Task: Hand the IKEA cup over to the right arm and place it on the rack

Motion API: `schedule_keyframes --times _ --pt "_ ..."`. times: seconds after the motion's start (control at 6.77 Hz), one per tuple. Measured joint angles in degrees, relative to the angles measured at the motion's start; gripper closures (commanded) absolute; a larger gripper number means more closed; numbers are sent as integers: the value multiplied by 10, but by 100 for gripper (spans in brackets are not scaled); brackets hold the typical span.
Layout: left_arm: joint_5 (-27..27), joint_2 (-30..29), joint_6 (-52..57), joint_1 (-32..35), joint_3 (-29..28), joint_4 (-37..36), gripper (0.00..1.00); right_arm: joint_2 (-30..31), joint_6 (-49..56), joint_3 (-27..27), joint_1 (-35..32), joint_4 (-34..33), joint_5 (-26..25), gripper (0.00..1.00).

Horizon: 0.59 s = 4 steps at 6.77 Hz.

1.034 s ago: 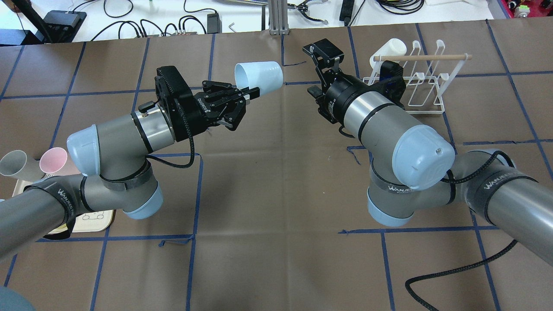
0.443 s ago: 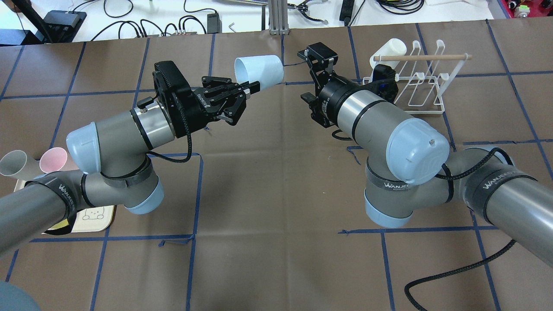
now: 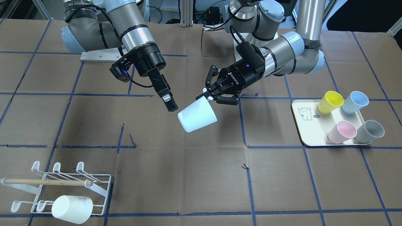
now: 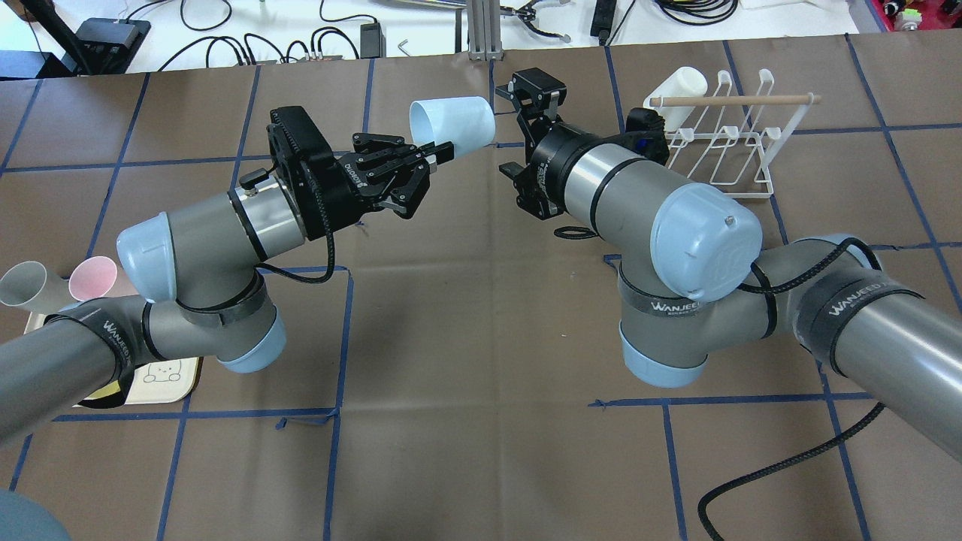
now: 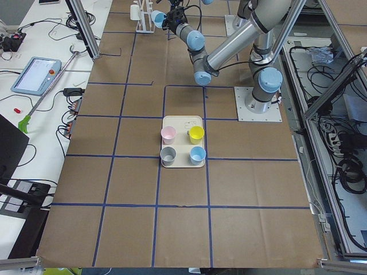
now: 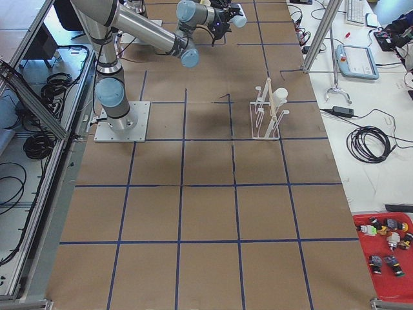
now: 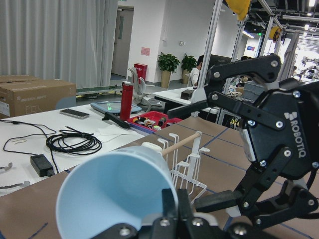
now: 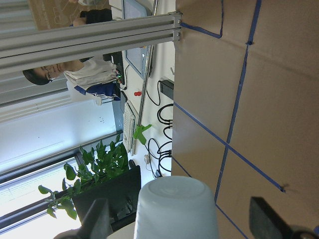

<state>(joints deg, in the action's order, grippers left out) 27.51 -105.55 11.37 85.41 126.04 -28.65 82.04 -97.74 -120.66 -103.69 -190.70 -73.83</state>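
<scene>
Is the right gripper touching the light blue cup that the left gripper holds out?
Apart. In the right wrist view the light blue cup sits between the open fingers of the right gripper, with a gap showing on each side.

I ran this from afar in a robotics lab — blue-taped table (image 4: 481, 466), teach pendant (image 5: 35, 74), coiled cables (image 6: 368, 143). Aluminium framing (image 8: 99, 34) ringed the bench.

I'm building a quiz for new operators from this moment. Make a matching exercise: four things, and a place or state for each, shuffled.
1 pale blue cup
2 white cup
3 yellow cup
4 right gripper

A on the rack
B open
C on the tray
D pinched by the left gripper

Pairs: 1-D, 2-A, 3-C, 4-B.
</scene>
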Motion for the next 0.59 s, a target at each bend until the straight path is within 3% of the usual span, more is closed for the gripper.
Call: schedule_keyframes --times 0.59 --pt "0 2 -4 0 1 -1 88 -27 -13 27 -17 7 1 3"
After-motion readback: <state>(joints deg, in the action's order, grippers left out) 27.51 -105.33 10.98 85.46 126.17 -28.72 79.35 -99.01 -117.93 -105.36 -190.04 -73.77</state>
